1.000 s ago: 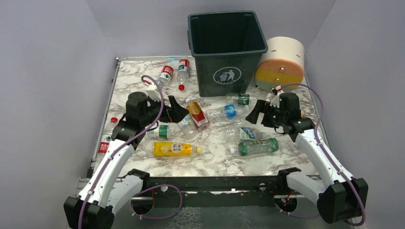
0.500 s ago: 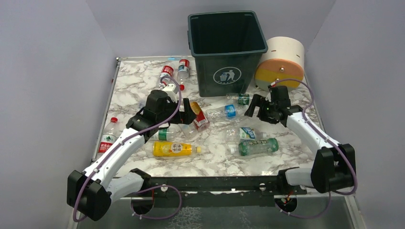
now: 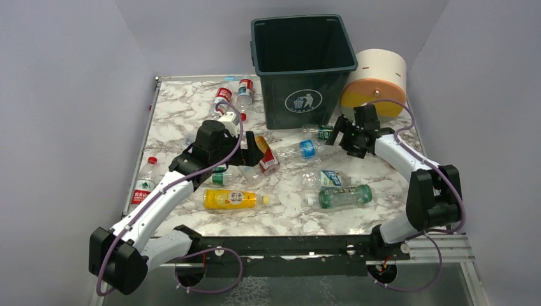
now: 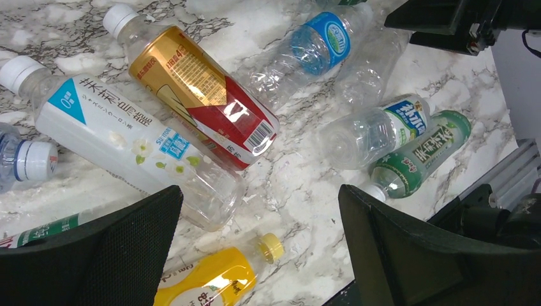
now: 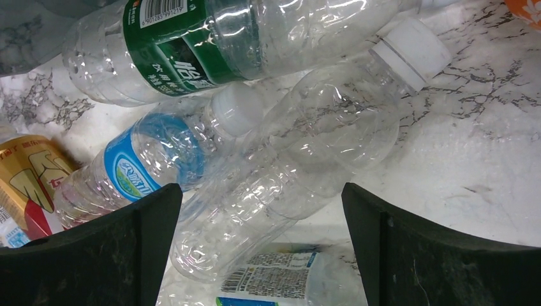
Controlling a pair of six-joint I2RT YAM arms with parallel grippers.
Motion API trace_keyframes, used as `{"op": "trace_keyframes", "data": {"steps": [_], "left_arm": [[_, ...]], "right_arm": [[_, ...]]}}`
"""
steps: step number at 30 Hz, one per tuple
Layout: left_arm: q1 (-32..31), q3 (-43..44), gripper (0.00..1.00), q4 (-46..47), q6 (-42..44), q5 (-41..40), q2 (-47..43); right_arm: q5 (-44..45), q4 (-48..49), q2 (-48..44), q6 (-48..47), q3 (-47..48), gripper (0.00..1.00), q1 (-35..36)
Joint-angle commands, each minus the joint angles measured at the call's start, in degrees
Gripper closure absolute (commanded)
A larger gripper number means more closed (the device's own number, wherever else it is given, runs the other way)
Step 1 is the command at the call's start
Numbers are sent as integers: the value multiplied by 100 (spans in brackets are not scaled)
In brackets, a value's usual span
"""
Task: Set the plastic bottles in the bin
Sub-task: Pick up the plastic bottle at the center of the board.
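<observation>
The plastic bottles lie on their sides on the marble table, most of them in a loose heap just in front of the bin. The bin stands upright at the far middle with its litter symbol facing me. My left claw hangs wide open over the left part of the heap, holding nothing. Between its fingers I see the red-and-gold bottle touching a white-labelled bottle, with the cap end of the yellow-orange bottle nearer me. My right claw is spread just as wide and is empty too. It sits low over an unlabelled clear bottle that lies against a blue-labelled bottle and just beside a green-labelled bottle. The green bottle lies nearer my bases. Two red-labelled bottles lie apart from the heap at the far left of the bin, and a lone bottle lies at the table's left edge. A cream-and-orange cylinder rests on its side just right of the bin.
</observation>
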Motion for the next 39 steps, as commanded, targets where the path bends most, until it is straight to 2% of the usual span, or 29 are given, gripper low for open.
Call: {"op": "trace_keyframes", "data": {"steps": [1, 23, 28, 34, 39], "left_arm": [[-58, 172, 1, 36, -56, 186, -63], [-171, 94, 1, -15, -101, 41, -217], [-199, 99, 1, -3, -94, 81, -202], [-232, 114, 1, 8, -119, 86, -248], [-251, 85, 1, 4, -141, 82, -278]], "right_arm": [[172, 72, 112, 260, 97, 0, 32], [76, 546, 490, 372, -418, 2, 33], [63, 660, 539, 363, -515, 8, 33], [84, 723, 545, 337, -584, 21, 28], [72, 754, 353, 363, -647, 28, 31]]}}
